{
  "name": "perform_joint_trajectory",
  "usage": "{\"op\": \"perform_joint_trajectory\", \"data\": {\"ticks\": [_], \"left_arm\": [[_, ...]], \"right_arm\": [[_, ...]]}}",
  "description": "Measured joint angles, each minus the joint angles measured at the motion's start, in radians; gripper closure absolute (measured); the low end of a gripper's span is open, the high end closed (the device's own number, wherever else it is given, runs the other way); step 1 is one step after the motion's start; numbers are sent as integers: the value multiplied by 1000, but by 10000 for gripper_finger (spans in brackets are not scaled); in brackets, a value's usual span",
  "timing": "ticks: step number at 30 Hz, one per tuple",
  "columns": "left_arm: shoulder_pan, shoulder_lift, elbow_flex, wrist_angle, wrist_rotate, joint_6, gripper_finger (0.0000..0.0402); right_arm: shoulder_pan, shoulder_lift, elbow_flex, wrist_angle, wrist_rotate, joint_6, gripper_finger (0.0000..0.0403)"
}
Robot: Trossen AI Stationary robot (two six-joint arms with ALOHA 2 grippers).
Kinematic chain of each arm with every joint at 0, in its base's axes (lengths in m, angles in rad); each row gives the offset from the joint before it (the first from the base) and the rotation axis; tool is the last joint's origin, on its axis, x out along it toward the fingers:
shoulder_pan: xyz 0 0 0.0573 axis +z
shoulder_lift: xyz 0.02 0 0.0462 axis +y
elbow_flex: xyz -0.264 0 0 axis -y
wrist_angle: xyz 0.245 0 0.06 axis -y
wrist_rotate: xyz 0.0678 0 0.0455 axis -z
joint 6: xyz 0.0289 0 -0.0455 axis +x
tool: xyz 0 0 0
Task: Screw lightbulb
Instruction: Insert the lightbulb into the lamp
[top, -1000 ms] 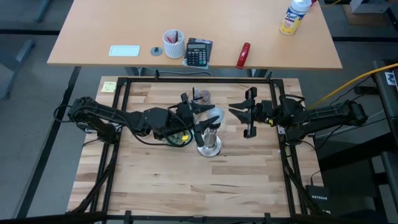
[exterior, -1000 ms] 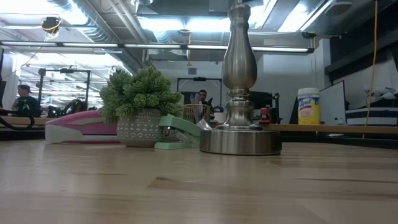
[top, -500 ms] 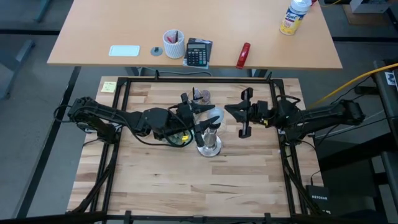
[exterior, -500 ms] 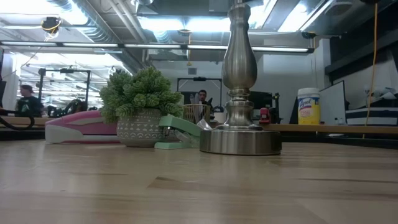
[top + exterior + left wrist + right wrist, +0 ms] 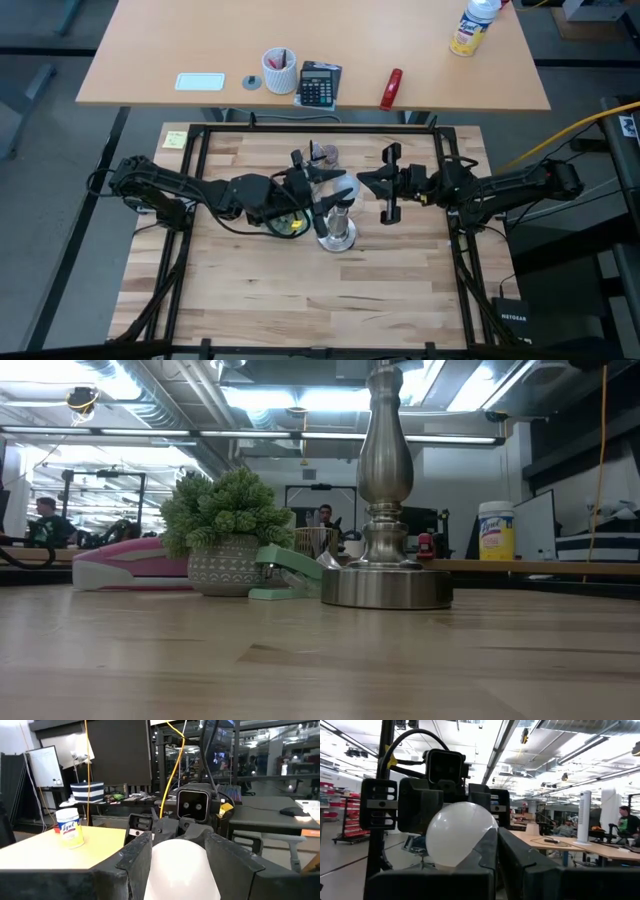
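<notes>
The frosted white lightbulb is held in my left gripper, which is part open around it above the silver stand. The stand rests by its round base on the wooden table. The bulb also shows in the left wrist view and the right wrist view. My right gripper is shut and empty, level, just to the right of the bulb and facing it. The low view shows only the stand's base and column; its socket and the bulb are above that picture. My left gripper pinches the bulb's round globe between its two fingers. The fingers come level from the table's left side. The bulb is high above the table over the stand, its narrow end down; whether its base sits in the socket I cannot tell.
A small potted plant, a pink stapler and a pale green item lie on the table beside the stand, under my left arm. A far desk holds a calculator, a cup and a wipes bottle.
My right gripper has moved toward the table's left edge, closer to the bulb, and has closed. My left gripper and the bulb have stayed in place.
</notes>
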Motion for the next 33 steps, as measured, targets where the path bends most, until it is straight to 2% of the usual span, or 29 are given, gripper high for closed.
{"op": "perform_joint_trajectory", "data": {"ticks": [11, 33], "left_arm": [[0, 0, 0, 0, 3, 50, 227], [0, 0, 0, 0, -1, 132, 227]], "right_arm": [[0, -1, 0, 5, -63, 35, 386], [0, -3, 0, 2, -96, 35, 386]]}}
